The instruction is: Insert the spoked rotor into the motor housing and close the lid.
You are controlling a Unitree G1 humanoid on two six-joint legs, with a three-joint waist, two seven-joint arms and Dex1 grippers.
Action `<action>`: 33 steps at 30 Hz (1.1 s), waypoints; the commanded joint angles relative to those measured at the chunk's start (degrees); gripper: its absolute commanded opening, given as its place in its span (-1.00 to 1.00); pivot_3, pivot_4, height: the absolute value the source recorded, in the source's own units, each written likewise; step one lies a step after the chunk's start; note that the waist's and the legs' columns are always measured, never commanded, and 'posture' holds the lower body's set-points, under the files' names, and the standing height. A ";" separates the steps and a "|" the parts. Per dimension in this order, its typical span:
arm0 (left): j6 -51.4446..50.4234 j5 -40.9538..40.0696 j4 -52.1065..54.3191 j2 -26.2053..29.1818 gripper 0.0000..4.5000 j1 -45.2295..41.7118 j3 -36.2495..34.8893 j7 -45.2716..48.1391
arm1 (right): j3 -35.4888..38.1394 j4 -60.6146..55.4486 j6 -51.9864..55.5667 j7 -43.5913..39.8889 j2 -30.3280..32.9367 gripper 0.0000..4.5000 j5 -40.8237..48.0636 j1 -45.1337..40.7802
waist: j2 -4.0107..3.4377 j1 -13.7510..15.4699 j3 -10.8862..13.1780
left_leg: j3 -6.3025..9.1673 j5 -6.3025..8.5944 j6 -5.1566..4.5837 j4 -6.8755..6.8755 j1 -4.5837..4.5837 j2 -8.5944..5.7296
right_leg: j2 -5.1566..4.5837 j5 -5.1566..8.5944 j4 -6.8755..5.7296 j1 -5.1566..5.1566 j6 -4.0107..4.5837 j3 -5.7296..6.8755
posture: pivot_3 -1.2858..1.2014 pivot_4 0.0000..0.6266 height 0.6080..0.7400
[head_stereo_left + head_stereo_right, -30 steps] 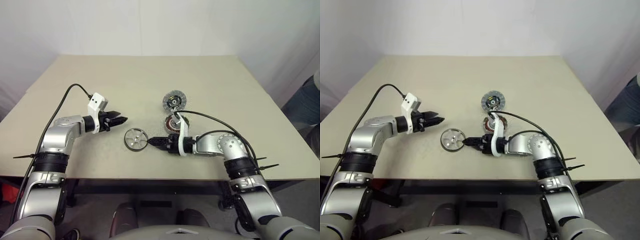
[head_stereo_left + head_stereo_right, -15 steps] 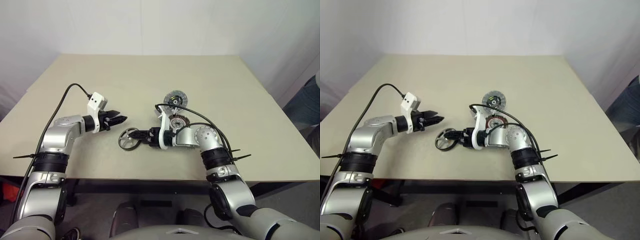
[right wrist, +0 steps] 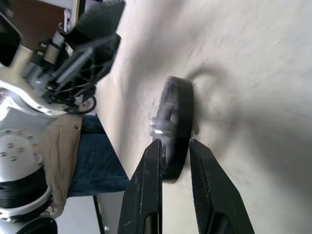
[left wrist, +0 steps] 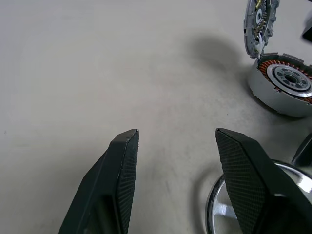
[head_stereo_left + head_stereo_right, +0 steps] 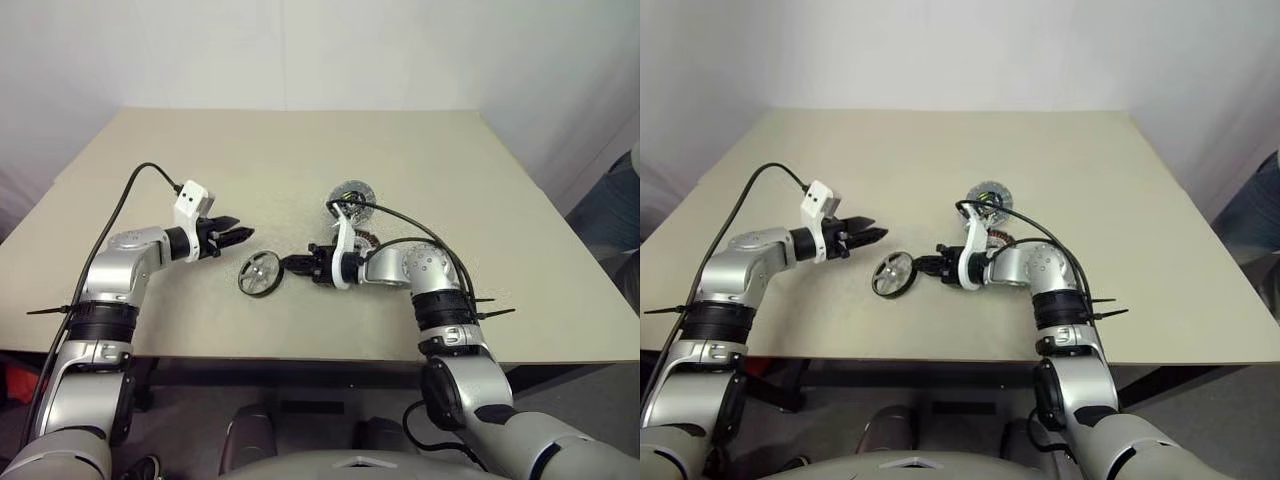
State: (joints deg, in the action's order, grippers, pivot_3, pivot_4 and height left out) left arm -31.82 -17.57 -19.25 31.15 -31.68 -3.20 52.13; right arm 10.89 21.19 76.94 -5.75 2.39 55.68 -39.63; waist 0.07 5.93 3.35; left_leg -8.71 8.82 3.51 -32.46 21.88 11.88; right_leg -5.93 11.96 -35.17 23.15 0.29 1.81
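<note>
From the head views, our right hand (image 5: 290, 265) pinches the rim of the spoked rotor (image 5: 259, 273), tilted up off the tabletop (image 5: 450, 180) beside the motor housing (image 5: 361, 243). In the right wrist view, the grip looks shallow, yet we carry quickly. In the left wrist view, our left hand (image 4: 178, 161) hangs open and empty.
</note>
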 commanded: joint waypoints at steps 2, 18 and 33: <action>1.69 -0.05 -0.70 -0.57 0.18 -2.23 -0.13 -0.31 | 7.40 -6.18 5.65 2.39 0.85 -0.59 4.37 -1.26 | 0.00 0.03 0.00 | 0.00 -0.01 0.01 0.00 -0.02 0.01 | 0.01 0.00 -0.02 0.00 0.00 0.00 | 0.03 -1.00 1.00; 2.87 0.30 -2.34 -0.91 0.18 -2.76 0.47 -0.11 | 12.64 -11.89 15.41 6.08 -2.16 -0.59 -0.69 6.55 | 0.00 0.14 0.00 | -0.01 -0.03 0.05 0.05 -0.09 0.01 | 0.01 0.00 -0.04 0.00 -0.01 -0.02 | 0.03 -1.00 1.00; -0.28 -0.89 3.65 2.50 0.18 1.17 -0.98 -1.12 | 6.35 -4.87 9.56 -1.16 -7.84 -0.59 -8.01 3.33 | -0.02 0.13 0.01 | 0.00 -0.12 0.19 0.13 -0.13 0.01 | 0.00 0.01 -0.10 0.01 -0.02 -0.02 | 0.03 -1.00 1.00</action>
State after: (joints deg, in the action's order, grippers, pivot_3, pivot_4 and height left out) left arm -32.01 -17.69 -18.11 32.72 -30.20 -2.66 51.45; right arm 18.08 15.77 88.15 -5.42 -4.67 47.99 -34.31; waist 0.05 6.06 3.36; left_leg -8.71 8.70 3.72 -32.34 21.74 11.89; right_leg -5.93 11.97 -35.29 23.17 0.26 1.78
